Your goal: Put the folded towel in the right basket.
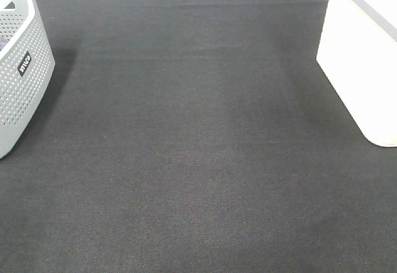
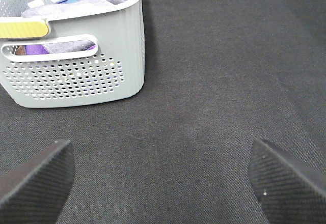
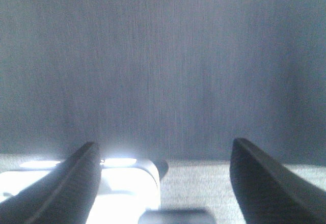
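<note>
Right basket (image 1: 363, 62) cut off at frame edge (interior hidden), towel unseen.

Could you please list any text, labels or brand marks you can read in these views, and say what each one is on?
Black label on the grey basket: white lettering, tilted and too small to read with confidence.
Yellow strip on the basket rim: no text visible.
Cream bin: no markings.

A dark grey woven cloth (image 1: 198, 149) covers the whole work surface and fills nearly all the exterior high view. Faint horizontal fold lines cross it in the upper part of the frame. The light is soft and even, with a shadow at left.
</note>
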